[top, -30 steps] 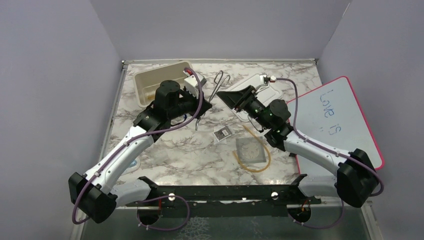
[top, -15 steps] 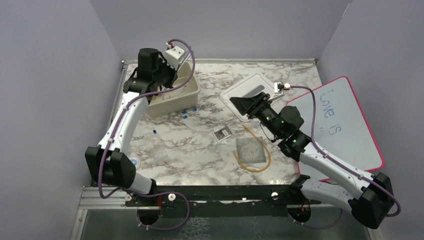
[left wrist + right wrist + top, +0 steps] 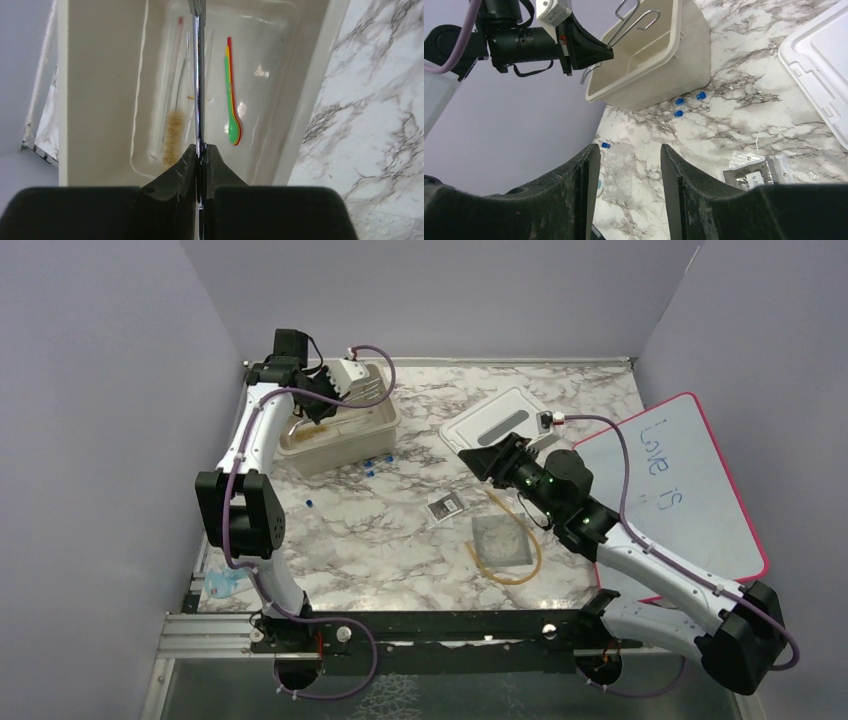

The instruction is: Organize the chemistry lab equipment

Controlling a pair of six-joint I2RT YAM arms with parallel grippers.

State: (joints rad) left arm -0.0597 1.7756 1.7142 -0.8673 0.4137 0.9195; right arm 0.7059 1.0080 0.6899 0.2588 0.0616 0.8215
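My left gripper (image 3: 201, 147) is shut on the metal tongs (image 3: 199, 75) and holds them over the open beige bin (image 3: 385, 425). A brown brush (image 3: 173, 132), stacked green, yellow and red spoons (image 3: 231, 100) and thin glass rods lie on the bin floor. The right wrist view shows the same tongs (image 3: 634, 20) sticking out above the bin's rim. My right gripper (image 3: 480, 455) hangs open and empty over the table middle. The black-and-white packet (image 3: 446, 507), grey wire gauze (image 3: 498, 540) and amber tubing loop (image 3: 537, 550) lie below it. Tiny blue pieces (image 3: 375, 460) sit beside the bin.
The bin's white lid (image 3: 500, 420) lies at the back, behind my right gripper. A red-bordered whiteboard (image 3: 690, 480) leans at the right edge. A small clear bag (image 3: 222, 580) rests at the near left edge. Grey walls close in on three sides.
My left arm has carried the tongs from the table's middle down and back over the bin. The right arm has drawn back a little, with its jaws open as before.
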